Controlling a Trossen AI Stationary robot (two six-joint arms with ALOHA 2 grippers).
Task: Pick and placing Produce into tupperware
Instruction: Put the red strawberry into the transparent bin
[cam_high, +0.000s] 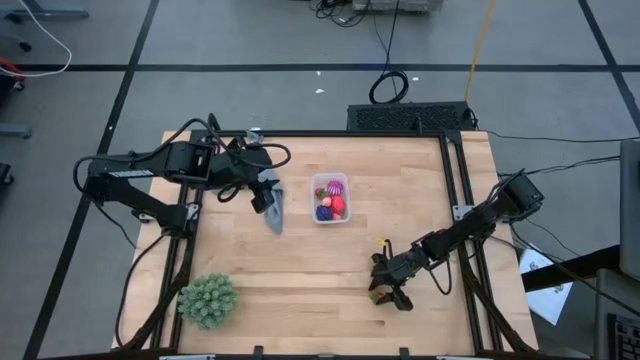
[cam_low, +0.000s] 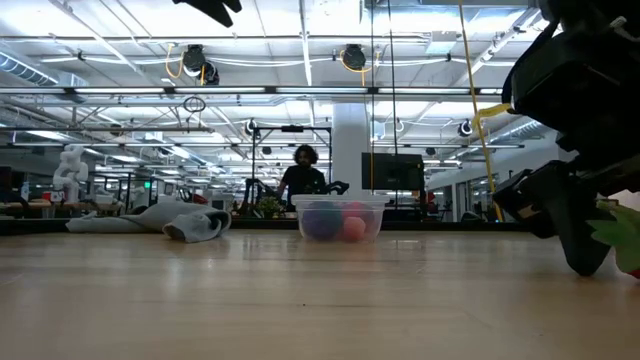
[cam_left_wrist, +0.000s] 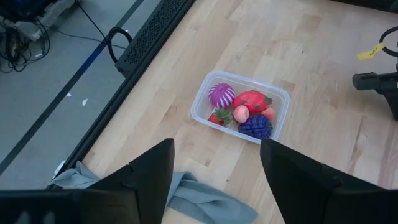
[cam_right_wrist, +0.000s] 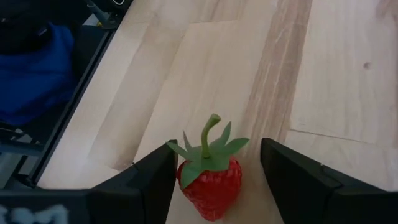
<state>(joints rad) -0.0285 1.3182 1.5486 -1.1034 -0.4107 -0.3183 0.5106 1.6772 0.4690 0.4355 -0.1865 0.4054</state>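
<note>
The clear tupperware stands mid-table and holds several toy fruits: a magenta striped one, a red-pink one, a dark blue-purple one and small red berries. A red toy strawberry with a green leafy stem lies on the wood near the table's near right side. My right gripper is low and open, its fingers standing on either side of the strawberry. My left gripper is open and hovers over the grey cloth, left of the tupperware. My right gripper slants down around the strawberry, which lies on the table with its stem pointing away from the wrist. One finger is right beside the berry's side and leaf tip; I cannot tell whether it touches. The other finger is apart from it.
A large green spiky ball sits at the table's near left corner. The grey cloth lies bunched left of the container. A black frame rail runs along the right edge. A person shows far behind the table.
</note>
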